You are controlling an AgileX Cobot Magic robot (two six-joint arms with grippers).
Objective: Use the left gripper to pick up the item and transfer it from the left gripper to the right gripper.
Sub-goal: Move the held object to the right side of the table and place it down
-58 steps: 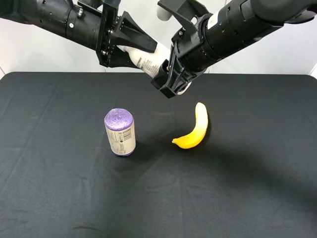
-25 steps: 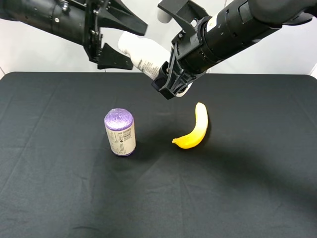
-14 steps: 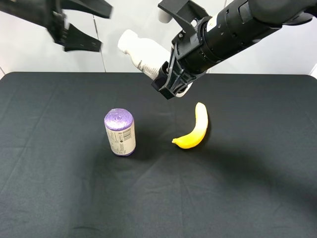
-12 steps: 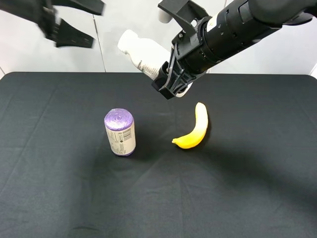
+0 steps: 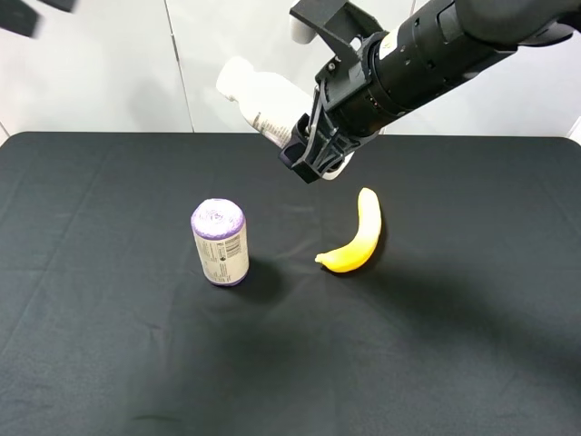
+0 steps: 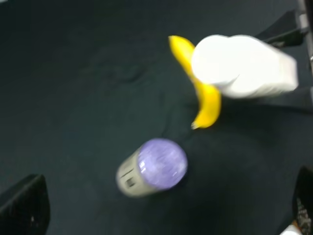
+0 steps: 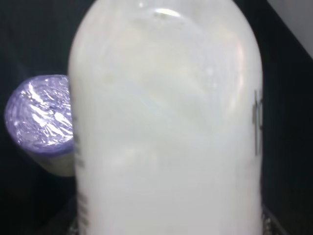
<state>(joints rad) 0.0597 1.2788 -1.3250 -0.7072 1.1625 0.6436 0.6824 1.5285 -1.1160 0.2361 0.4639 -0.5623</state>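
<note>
The item, a white plastic bottle (image 5: 259, 98), hangs tilted in the air above the table's far edge, cap pointing up-left. My right gripper (image 5: 313, 150) is shut on its lower end. The bottle fills the right wrist view (image 7: 166, 122), and the left wrist view shows it (image 6: 242, 66) from a distance. My left gripper (image 5: 18, 14) is pulled back to the top left corner of the high view, mostly out of frame and well clear of the bottle. In the left wrist view its fingertips (image 6: 24, 210) stand wide apart and hold nothing.
A purple-topped can (image 5: 220, 241) stands upright on the black table (image 5: 109, 345) left of centre. A yellow banana (image 5: 354, 236) lies to the can's right, below the right gripper. A white wall (image 5: 109, 73) is behind the table.
My left gripper opened, let go of the bottle and drew back up and to the left, almost out of the high view. The right gripper and bottle stayed still.
</note>
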